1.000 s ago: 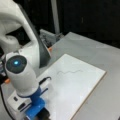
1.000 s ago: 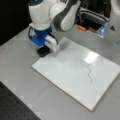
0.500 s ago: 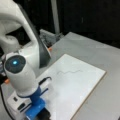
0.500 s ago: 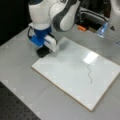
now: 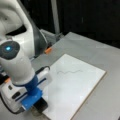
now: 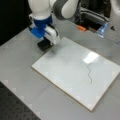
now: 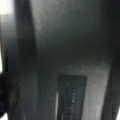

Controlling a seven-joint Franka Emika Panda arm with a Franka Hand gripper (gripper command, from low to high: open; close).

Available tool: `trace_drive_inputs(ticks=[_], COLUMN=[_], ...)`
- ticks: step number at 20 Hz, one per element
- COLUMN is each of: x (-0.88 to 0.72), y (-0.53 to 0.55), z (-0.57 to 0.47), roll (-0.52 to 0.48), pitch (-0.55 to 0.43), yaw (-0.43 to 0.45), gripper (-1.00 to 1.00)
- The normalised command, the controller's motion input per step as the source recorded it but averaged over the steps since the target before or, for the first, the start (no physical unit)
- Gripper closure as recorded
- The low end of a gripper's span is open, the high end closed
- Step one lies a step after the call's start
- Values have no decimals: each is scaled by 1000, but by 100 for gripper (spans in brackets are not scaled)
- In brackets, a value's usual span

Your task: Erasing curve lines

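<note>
The gripper has risen a little over the last second: it now holds the black eraser (image 6: 44, 45) in the air by the corner of the white board (image 6: 65, 72), its jaws clamped on it. In both front views, the curve lines (image 6: 89, 72) sit whole and well apart from it, so no erasing shows yet.

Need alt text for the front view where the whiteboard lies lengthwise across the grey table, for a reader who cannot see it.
The gripper holds a black block eraser in the air by the white board's top-left corner. The curve lines, a thin wavy squiggle, remain unerased near the board's right end, well away from the gripper. An orange object lies on the grey table behind.
</note>
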Motion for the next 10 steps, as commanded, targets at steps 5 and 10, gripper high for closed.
trace_drive_inputs(ticks=[5, 10], x=[-191, -261], y=[251, 249], z=[55, 42], roll=[-40, -103], pitch=[-44, -79], yaw=[67, 45], gripper=[100, 100])
